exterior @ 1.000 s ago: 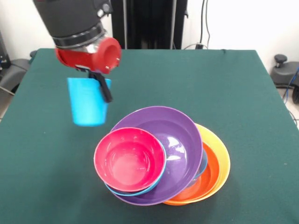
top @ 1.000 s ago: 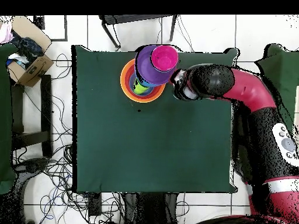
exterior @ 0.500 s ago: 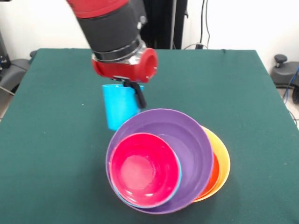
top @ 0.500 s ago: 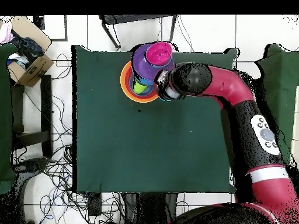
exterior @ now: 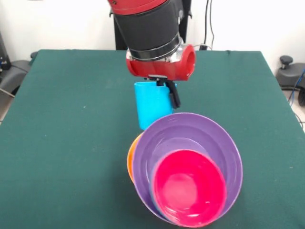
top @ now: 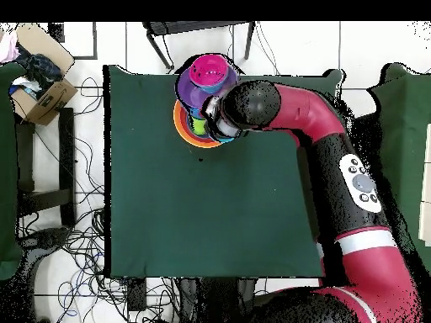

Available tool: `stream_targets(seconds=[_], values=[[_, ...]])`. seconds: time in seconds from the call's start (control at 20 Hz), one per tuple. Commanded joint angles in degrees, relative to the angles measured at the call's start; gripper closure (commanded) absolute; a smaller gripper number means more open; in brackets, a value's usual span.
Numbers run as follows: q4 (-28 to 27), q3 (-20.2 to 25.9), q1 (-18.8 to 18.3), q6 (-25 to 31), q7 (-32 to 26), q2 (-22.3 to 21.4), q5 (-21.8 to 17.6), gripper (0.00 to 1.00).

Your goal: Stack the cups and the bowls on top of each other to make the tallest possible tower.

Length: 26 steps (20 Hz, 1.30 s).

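- Holding the light blue cup [exterior: 151, 104] upright and off the cloth, our gripper [exterior: 164, 93] hangs just behind the tower [exterior: 188, 176]; one dark finger [exterior: 172, 95] runs down the cup's right side and the cup's rim sits up against the red wrist, so we read the fingers as pinching the cup's wall.
- We see the cup's lower part hidden behind the rim of the purple bowl [exterior: 190, 136] in the front view; whether cup and bowl touch we cannot tell.
- We find the tower leaning hard: the purple bowl is tipped so that its mouth faces the front camera, and the small pink-red bowl [exterior: 188, 187] lies nested in its lower part, tilted the same way.
- We make out a sliver of an orange bowl [exterior: 130, 160] showing at the purple bowl's left edge, beneath it.
- From overhead we see the tower [top: 202, 97] at the table's far edge from the robot's base, with the pink-red bowl [top: 207, 69] on top, the purple bowl [top: 187, 87] under it, an orange bowl [top: 183, 126] at the bottom and a patch of lime green [top: 199, 126] between them.
- Our arm [top: 337, 151] reaches across the green table [top: 202, 210] from the right, its dark wrist over the tower's near side.
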Motion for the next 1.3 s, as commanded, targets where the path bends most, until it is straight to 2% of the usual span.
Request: stream_targets(seconds=[0.05,0.6,1.0,1.3], values=[[-5.06,-2.53,2.23,7.47,1.04,-3.68,1.46,1.0],[-3.35,-4.47,2.73,10.37,2.77,-8.86,2.1,1.0],[-8.31,-5.67,4.63,16.23,2.7,-10.56,2.17,1.0],[-12.54,-5.9,6.82,16.93,3.73,-8.1,1.74,1.0]])
